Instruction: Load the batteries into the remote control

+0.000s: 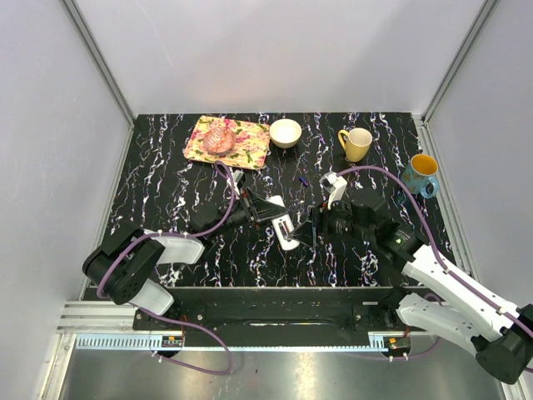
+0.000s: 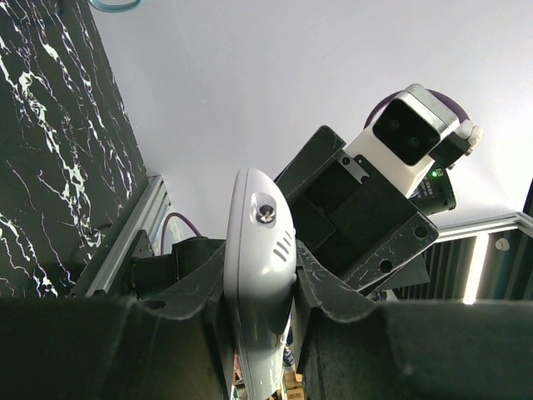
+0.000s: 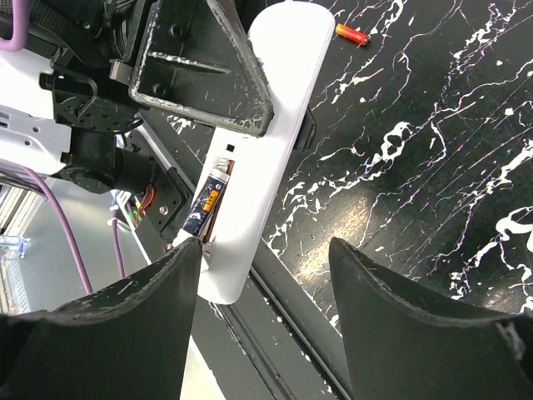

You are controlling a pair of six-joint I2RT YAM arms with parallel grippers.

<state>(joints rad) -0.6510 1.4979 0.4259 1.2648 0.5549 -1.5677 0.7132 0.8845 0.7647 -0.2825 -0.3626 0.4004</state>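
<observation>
My left gripper is shut on the remote control, a slim white bar held flat above the table's near part. In the right wrist view the remote control shows its open slot with a dark blue battery lying in it. An orange battery lies on the black table past the remote's far end. A small blue-purple battery lies further back. My right gripper stands open just below the remote's near end, its left finger beside that end, holding nothing.
At the back stand a floral tray with a pink object, a white bowl, a yellow mug and a blue mug. The table's metal front rail runs in front of my right gripper.
</observation>
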